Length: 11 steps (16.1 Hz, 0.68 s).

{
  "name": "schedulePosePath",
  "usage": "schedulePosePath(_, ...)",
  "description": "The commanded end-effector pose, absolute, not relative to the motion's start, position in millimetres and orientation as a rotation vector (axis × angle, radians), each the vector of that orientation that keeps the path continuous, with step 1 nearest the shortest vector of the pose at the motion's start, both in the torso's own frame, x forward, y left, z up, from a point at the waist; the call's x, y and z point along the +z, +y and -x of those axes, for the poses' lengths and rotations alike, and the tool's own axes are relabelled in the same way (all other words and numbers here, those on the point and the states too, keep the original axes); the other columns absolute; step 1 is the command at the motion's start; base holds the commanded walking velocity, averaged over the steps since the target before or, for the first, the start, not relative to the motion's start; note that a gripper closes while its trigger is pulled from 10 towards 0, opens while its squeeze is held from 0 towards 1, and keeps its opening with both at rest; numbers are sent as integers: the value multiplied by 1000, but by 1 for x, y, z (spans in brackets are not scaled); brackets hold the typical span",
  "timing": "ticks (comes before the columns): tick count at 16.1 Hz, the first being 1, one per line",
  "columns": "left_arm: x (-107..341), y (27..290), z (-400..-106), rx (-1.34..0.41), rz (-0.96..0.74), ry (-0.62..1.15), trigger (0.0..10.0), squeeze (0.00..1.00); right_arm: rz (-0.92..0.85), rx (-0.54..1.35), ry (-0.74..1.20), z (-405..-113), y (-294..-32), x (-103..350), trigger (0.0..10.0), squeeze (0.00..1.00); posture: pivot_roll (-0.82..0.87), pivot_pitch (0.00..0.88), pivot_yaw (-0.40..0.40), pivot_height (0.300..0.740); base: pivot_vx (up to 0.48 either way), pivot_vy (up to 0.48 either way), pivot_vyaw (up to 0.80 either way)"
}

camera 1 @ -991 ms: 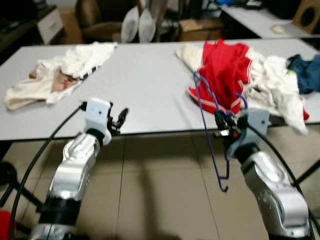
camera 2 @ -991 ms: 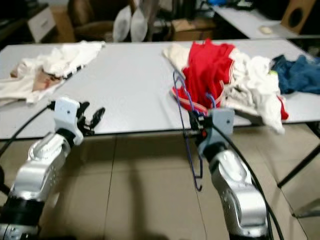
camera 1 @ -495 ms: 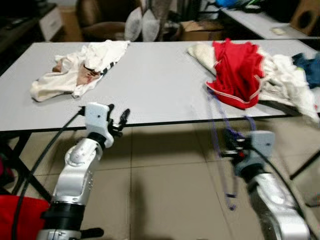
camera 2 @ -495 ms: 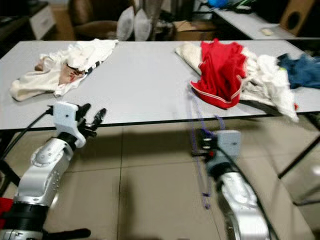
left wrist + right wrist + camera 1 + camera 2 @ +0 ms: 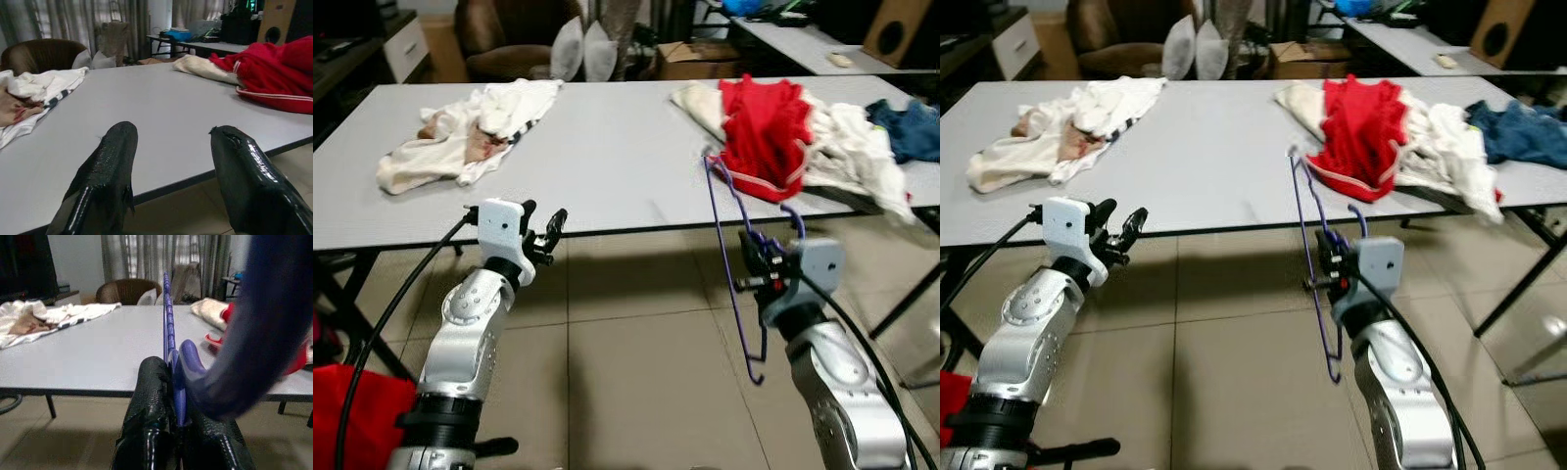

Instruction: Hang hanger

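I can read no brand, label or writing on anything here. My right hand [image 5: 751,260] is raised in front of the near edge of the grey bench [image 5: 607,157], above the level of its top, with the silver forearm angled up and forward from the lower right. Its two black fingers [image 5: 149,431] are pressed together on the blue hanger [image 5: 732,264], gripping one of its thin bars; the hanger stands roughly on edge, its upper end reaching up above the bench edge near the red garment [image 5: 766,132] and its lower end hanging down over the tiled floor [image 5: 626,372]. In the right wrist view a thick blue part of the hanger curves across close to the camera. My left hand [image 5: 551,235] is held out at a similar height, just short of the bench's front edge, its fingers [image 5: 105,171] spread well apart with nothing between them, pointing toward the bench. On the bench, a crumpled white cloth [image 5: 460,137] lies toward the left, and on the right the red garment lies against a white garment [image 5: 857,147], with a blue one [image 5: 913,127] at the far right. A brown armchair [image 5: 504,39] with pale cushions stands beyond the bench.
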<state>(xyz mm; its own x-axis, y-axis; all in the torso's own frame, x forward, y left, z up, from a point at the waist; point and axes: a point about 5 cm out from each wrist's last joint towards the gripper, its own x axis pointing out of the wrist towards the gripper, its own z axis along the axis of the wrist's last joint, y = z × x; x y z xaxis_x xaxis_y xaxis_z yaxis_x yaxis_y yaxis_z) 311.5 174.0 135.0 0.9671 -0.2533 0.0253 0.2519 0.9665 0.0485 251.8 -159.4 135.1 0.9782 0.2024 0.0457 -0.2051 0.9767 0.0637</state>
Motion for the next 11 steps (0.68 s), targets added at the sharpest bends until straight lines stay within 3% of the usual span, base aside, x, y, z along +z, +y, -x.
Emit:
schedulePosePath(1, 138, 176, -314, -244, -41, -45, 10000, 0, -58, 209, -57, -254, -162, 139, 10000, 0, -195, 0, 12, 740, 401, 0, 0)
schedulePosePath(11, 136, 177, -314, -243, -42, -37, 10000, 0, -46, 243, -54, -254, -155, 139, 10000, 0, -191, 0, 6, 740, 404, 0, 0)
